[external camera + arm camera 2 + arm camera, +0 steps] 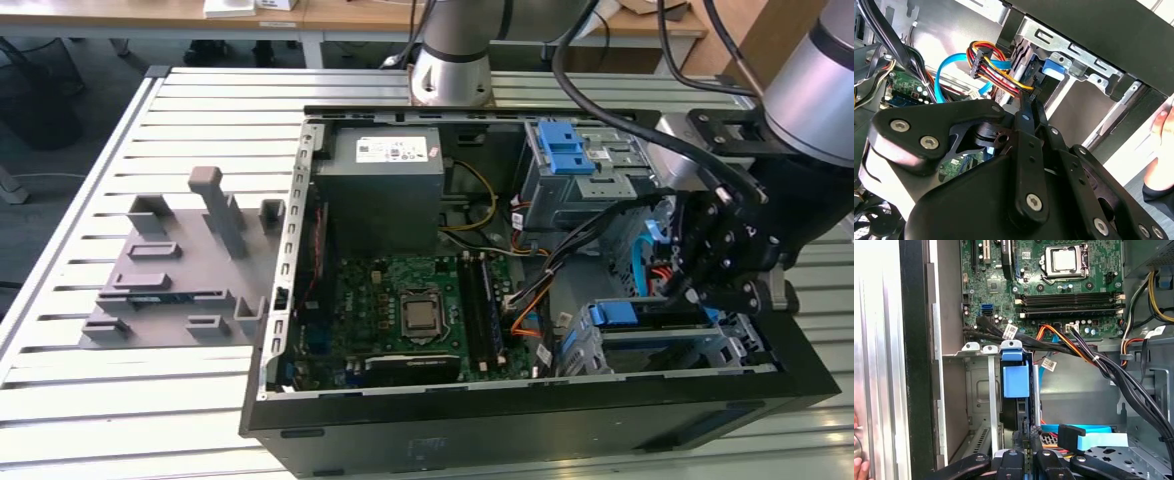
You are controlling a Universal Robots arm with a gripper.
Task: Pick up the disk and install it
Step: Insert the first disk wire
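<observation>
Exterior view: one open computer case (400,130) lies on the slatted counter (80,400), with one grey fixture block (180,265) beside it toward the exterior view's left. Inside are one grey power-supply box (387,175), one green motherboard (400,310) and two blue-tabbed drive cages: an upper one (567,155) and a lower one (667,335). My pincer (721,275) hangs over the lower cage; the disk (627,315) stands on edge in that cage, only its dark top edge and blue rail ends visible.

Second wrist view: my black linkage fills the foreground, the pincer (1029,102) reaching toward the metal cage (1079,55). One blue rail tab (1054,67) shows; the disk body is hidden behind it. One bundle of coloured wires (989,62) and one light-blue flat cable (944,75) cross behind. A person's hand (1159,150) is cut off at the frame edge.

First wrist view: the disk (1016,380) sits upright in the cage slot, blue rail facing me, metal body mostly hidden. My pincer (1026,432) is pressed onto its lower edge, fingers close together, their tips partly obscured. One blue connector cable (1089,437) lies near.
</observation>
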